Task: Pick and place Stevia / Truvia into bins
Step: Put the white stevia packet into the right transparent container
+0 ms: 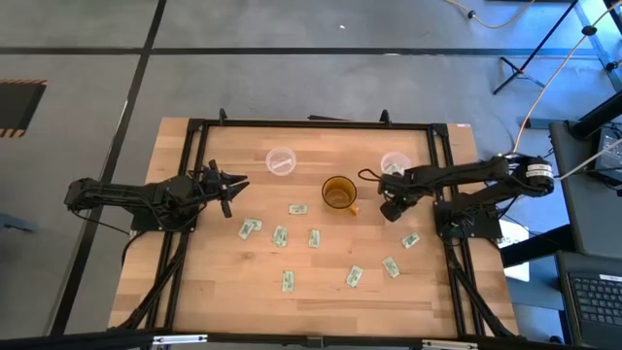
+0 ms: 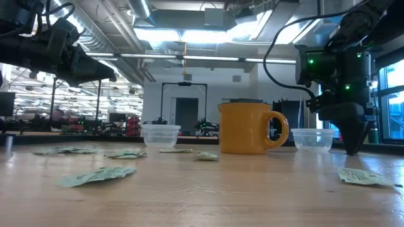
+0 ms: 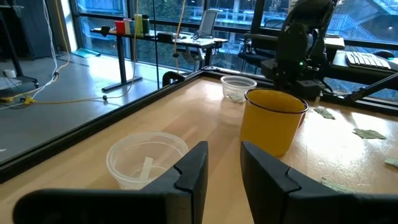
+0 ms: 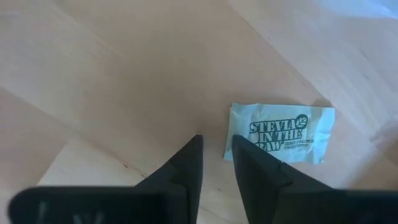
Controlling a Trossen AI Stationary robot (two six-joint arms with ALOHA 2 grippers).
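Note:
Several white-and-green Stevia packets point(image 1: 314, 237) lie flat on the wooden table. One clear cup point(image 1: 281, 161) stands far left of centre and holds a pale strip point(image 3: 146, 168). The other clear cup point(image 1: 396, 163) stands far right. My right gripper point(image 4: 216, 142) points down close over the table, narrowly open. A packet point(image 4: 280, 134) lies just beyond its fingertips, and I see no touch. In the high view that gripper point(image 1: 391, 211) is near the right cup. My left gripper point(image 3: 224, 149) hovers level, narrowly open, beside the left cup point(image 3: 146, 158).
An amber-yellow mug point(image 1: 338, 192) stands between the two cups, close to my right gripper point(image 2: 350, 150). A dark frame point(image 1: 292, 123) rims the table. Packets spread across the middle and near half, one point(image 2: 360, 176) lying near the right side. Desks and stands fill the room behind.

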